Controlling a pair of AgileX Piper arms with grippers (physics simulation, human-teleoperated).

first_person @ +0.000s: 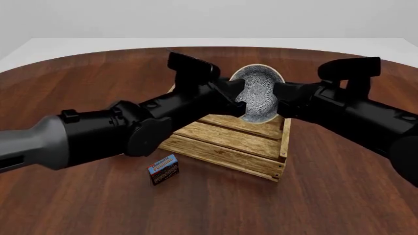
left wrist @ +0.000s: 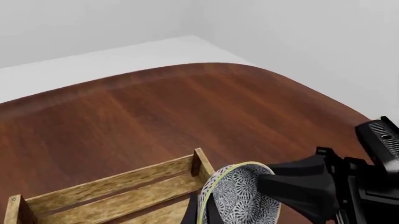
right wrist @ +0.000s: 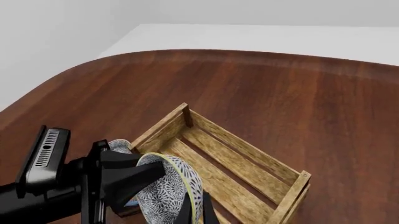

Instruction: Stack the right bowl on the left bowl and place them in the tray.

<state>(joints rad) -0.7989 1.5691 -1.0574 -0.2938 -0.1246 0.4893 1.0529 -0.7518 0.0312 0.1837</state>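
The handover step is in hand: the right bowl, not yet stacked on the other, is held tipped on edge above the far end of the tray (first_person: 230,142), and release by the right gripper and carrying by the left gripper toward the other bowl are called for next. The rim is clamped from each side, by the left gripper (first_person: 239,96) and the right gripper (first_person: 277,98), with fingers closed narrowly on it.
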